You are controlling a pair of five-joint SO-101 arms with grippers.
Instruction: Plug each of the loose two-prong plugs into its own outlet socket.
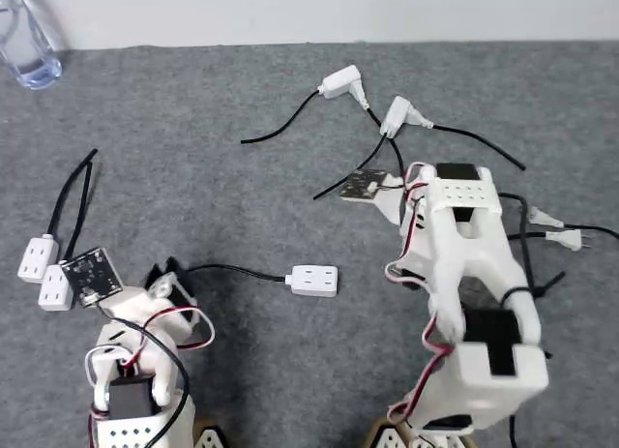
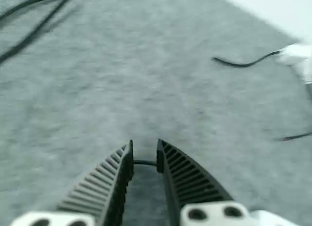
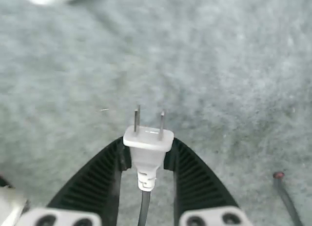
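In the high view, the socket (image 1: 312, 280) is lying on the grey mat (image 1: 242, 371) between the two arms. Its long axis is running across the picture, its slots are facing up, and its black cord (image 1: 237, 268) is trailing off to the left gripper (image 1: 166, 274), which is standing part open by the cord well back from the socket body. The right arm (image 1: 464, 245) is stretching over the mat on the other side, and its front end is sitting farther out than the socket. From there the socket is lying back toward the arm bases and over toward the left arm. A loose plug (image 1: 340, 81) and a second loose plug (image 1: 398, 114) are lying farther out, and spare sockets (image 1: 37, 257) are sitting near the left arm. In the left wrist view, the left gripper (image 2: 144, 153) is standing narrow, its fingers nearly together with the cord (image 2: 144, 162) crossing between them just behind the tips. In the right wrist view, the right gripper (image 3: 147, 145) is clamping a white plug (image 3: 147, 160) by its body. The two prongs (image 3: 136, 119) are pointing straight out past the fingertips along the line of the fingers, over bare mat. The coming move is probably resting on the right arm carrying the plug to the socket and turning the prongs down to meet the slots. With neither the socket nor its cord being held, the socket may be sliding under the push.
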